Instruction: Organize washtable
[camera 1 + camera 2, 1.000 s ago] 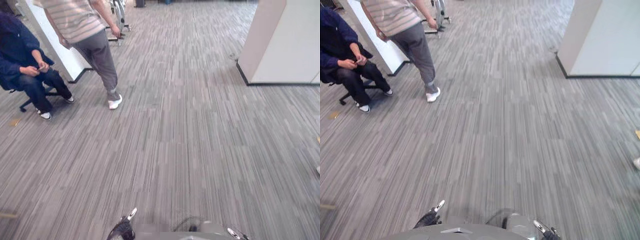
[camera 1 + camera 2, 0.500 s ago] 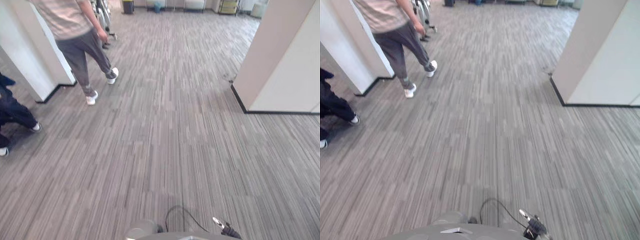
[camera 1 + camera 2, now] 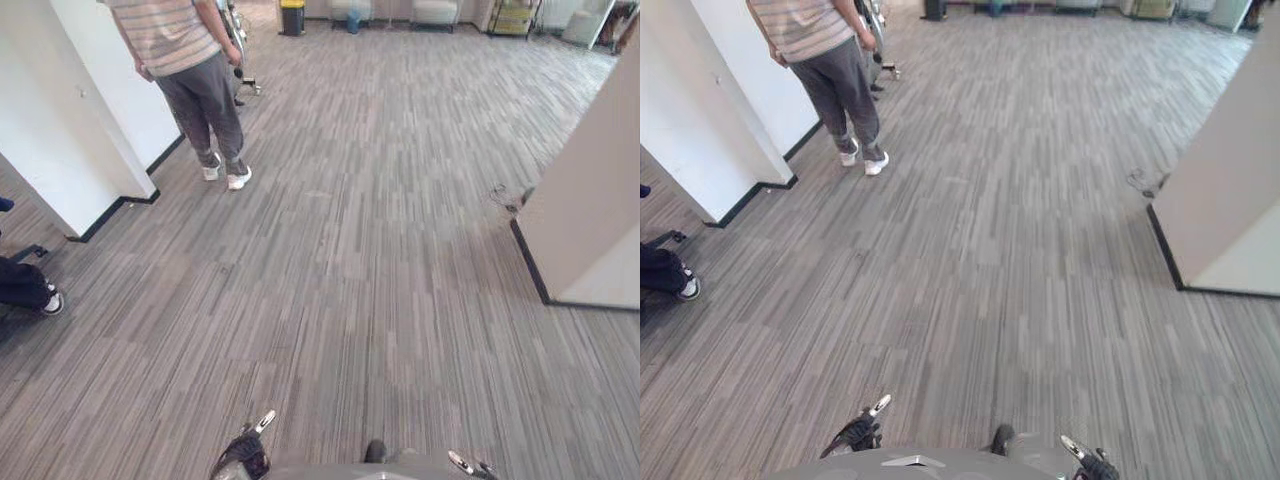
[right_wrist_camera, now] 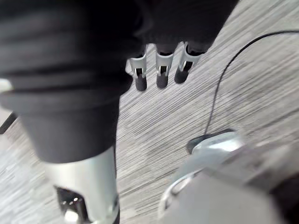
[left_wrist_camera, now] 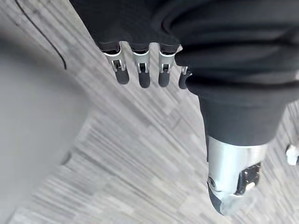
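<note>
Washtable weight, stiffness and grasp points cannot be judged while the left hand (image 5: 140, 74) and right hand (image 4: 161, 74) are held released, empty, above grey striped carpet (image 3: 380, 280)

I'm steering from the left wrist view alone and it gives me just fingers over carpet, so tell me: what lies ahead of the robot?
Observer: A person stands at the front left beside a white wall, on open grey carpet.
Operator: What about the right side?
Observer: A white partition with a dark base strip stands at the front right.
Operator: Is the other hand carrying anything?
Observer: No, the right hand hangs over the carpet with straight fingers and holds nothing.
</note>
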